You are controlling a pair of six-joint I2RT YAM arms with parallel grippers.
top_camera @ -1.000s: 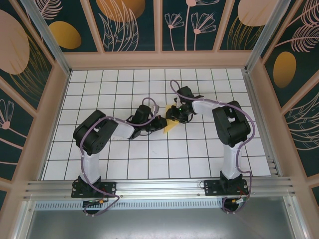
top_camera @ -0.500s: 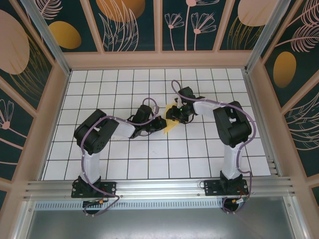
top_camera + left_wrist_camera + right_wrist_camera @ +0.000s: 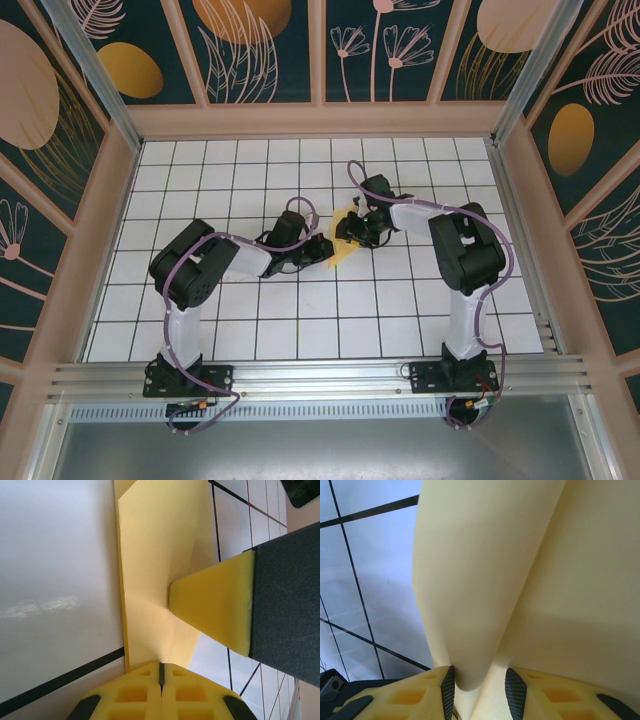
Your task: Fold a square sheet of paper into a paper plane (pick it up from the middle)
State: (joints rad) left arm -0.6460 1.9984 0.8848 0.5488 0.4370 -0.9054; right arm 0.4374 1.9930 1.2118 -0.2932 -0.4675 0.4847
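Note:
The square sheet of paper [image 3: 340, 250] is pale yellow and folded into a pointed wedge, resting on the tiled table between both arms. My left gripper [image 3: 318, 246] is shut on its near edge, and in the left wrist view the pads [image 3: 161, 672] pinch the paper [image 3: 155, 555] tightly. My right gripper [image 3: 350, 230] is at the other side. In the right wrist view a rounded fold of the paper [image 3: 470, 580] sits between its pads [image 3: 480, 685], which stand a little apart and are not closed on it. One right fingertip [image 3: 215, 605] rests against the sheet. A paper plane is being folded from it.
The white gridded table [image 3: 240, 170] lies inside a wooden frame with patterned walls [image 3: 320, 110]. The two arm bases [image 3: 190, 375] sit at the near aluminium rail. Both forearms meet over the table's middle, so the wrists are close together.
The right gripper's jaws have narrowed around the paper fold and the wrist has shifted slightly. The left gripper has stayed shut on the paper, almost still.

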